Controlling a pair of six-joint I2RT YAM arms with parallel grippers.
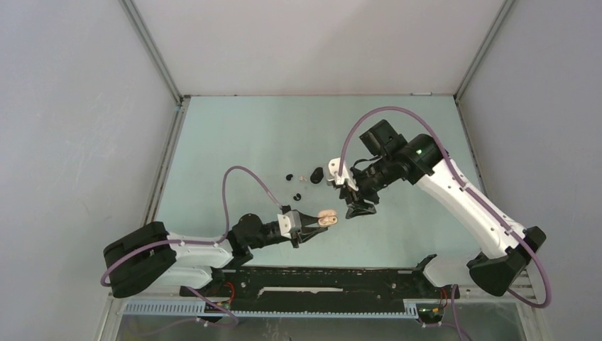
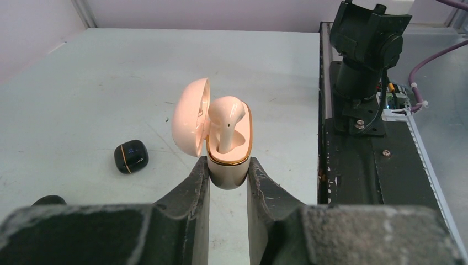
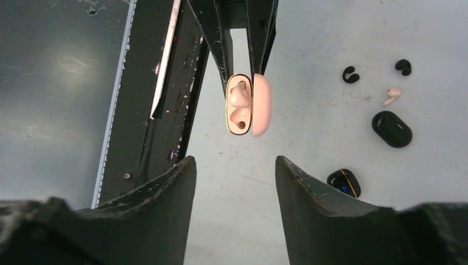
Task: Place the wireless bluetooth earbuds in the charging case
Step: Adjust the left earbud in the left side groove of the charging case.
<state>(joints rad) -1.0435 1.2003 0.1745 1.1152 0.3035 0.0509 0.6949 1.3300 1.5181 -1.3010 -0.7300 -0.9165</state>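
Left tool [image 2: 228, 165] grips case [image 3: 245, 105], one bud [image 2: 226, 113] inside; three loose buds [image 3: 392, 96].

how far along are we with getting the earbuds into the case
Done: one whitish earbud sits in the open cream-pink charging case. In hand: the left gripper clamps that case; the right gripper hovers near it, open and empty. Left: the second socket looks empty; one loose whitish earbud and two black curved earbuds lie on the pale table.

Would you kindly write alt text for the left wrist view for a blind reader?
The left gripper clamps an open, pale pink pebble-shaped charging case with a whitish earbud standing in it. A small glossy black case lies on the pale table to its left.
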